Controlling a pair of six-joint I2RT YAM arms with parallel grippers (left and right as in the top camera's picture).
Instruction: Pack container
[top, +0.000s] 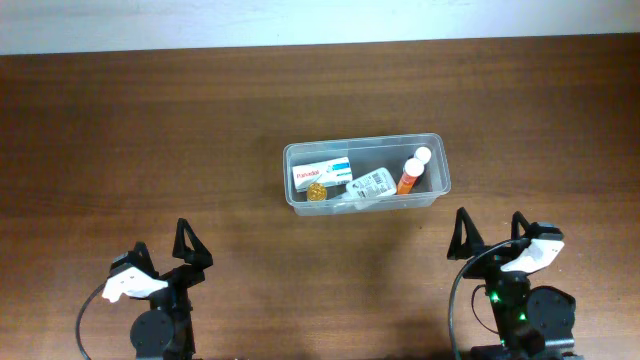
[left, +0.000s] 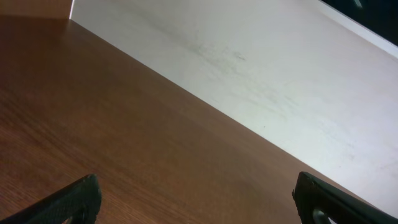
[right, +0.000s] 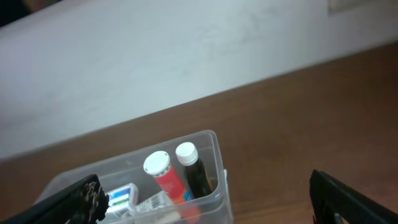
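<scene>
Left gripper: jaws spread wide with nothing between them, sitting at the near-left edge of the table. Its own wrist view only gets bare wood and the pale wall.

Right gripper: same deal, wide open and empty, at the near-right edge.

Container vs grippers: the clear plastic container sits mid-table, beyond both arms and touching neither. It's much nearer the right gripper, just ahead of it and a bit to its left. From the right wrist cam one end wall of the tub shows low in the frame, left of centre.

What's inside: a white medicine box, a small gold round thing, a white crinkly packet, an orange bottle and a dark bottle, both with white caps. So 5 items, all lying within the walls.

Step in hand: looks to me like the packing is basically done, since I can't spot anything loose on the wood.

Next move: probably nothing to grab. If a lid is meant to go on, I don't see 1 anywhere. The right arm would have the shorter reach.
</scene>
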